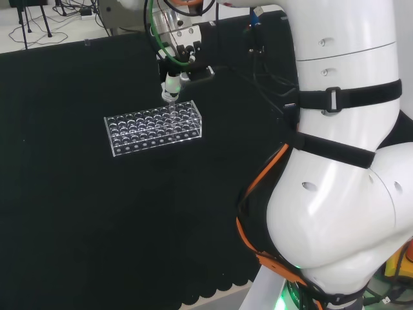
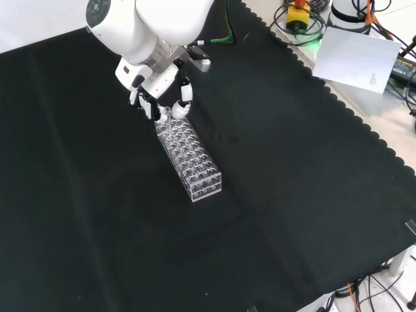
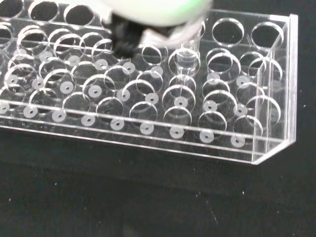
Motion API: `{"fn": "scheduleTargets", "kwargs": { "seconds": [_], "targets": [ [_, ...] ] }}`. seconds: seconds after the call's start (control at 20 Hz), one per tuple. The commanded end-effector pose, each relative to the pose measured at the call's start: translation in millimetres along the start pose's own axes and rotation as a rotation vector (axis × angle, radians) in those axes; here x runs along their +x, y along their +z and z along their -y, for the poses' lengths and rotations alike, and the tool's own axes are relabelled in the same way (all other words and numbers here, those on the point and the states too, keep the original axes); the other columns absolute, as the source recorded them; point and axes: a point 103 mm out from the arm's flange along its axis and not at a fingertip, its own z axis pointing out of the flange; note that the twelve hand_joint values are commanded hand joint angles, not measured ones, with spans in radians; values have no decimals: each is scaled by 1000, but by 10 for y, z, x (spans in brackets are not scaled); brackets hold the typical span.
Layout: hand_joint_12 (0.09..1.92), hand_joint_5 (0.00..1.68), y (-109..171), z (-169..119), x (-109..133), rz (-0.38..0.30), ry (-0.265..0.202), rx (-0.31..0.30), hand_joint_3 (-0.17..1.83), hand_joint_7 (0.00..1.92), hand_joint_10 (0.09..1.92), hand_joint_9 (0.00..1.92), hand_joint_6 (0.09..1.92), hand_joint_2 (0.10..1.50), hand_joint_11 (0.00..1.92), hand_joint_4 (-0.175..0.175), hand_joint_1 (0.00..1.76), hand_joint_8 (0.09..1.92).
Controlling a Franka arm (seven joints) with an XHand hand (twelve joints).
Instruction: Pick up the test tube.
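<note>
Clear plastic rack (image 1: 153,128) full of round holes, sitting flat on the counter (image 1: 97,213) with its black cloth. In the head view, lying long from left to right, a little tilted. In the front view, running from upper left down to lower right.

Hand (image 2: 159,97) just above the rack's far end in the front view, at the upper left tip. Same hand (image 1: 173,81) in the head view, right over the back edge of the rack, near its right end. White and black fingers (image 2: 184,99) pointing down and bent in toward each other, tips very close to the rack top.

Test tube (image 2: 166,121): thin, clear, hard to see. Standing up in a hole at that same end of the rack, its top reaching up between the fingers. In the head view, a small clear bit (image 1: 170,98) just under the fingertips. In the wrist view, a clear tube (image 3: 185,58) standing in a hole near the rack's end wall, with a blurry white and black part of the hand (image 3: 148,19) right by its top.

Looks like fingers closing in on the tube's top, but cannot tell if really touching or pinching it. Tube still down in its hole, not lifted out.

White sheet of paper (image 2: 356,60) off the cloth, at the upper right in the front view.
</note>
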Motion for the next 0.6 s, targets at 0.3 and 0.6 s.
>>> {"fn": "scheduleTargets", "kwargs": {
  "seconds": [0.3, 0.6],
  "targets": [
    [1231, 1211, -84, -68, 39, -20, 19, -109, 468, 1323, 451, 1237, 666, 750, 755, -175, 1406, 787],
    [1208, 1277, -127, -143, 67, -20, 8, -109, 634, 1370, 308, 1345, 605, 637, 818, -175, 1429, 771]
  ]
}}
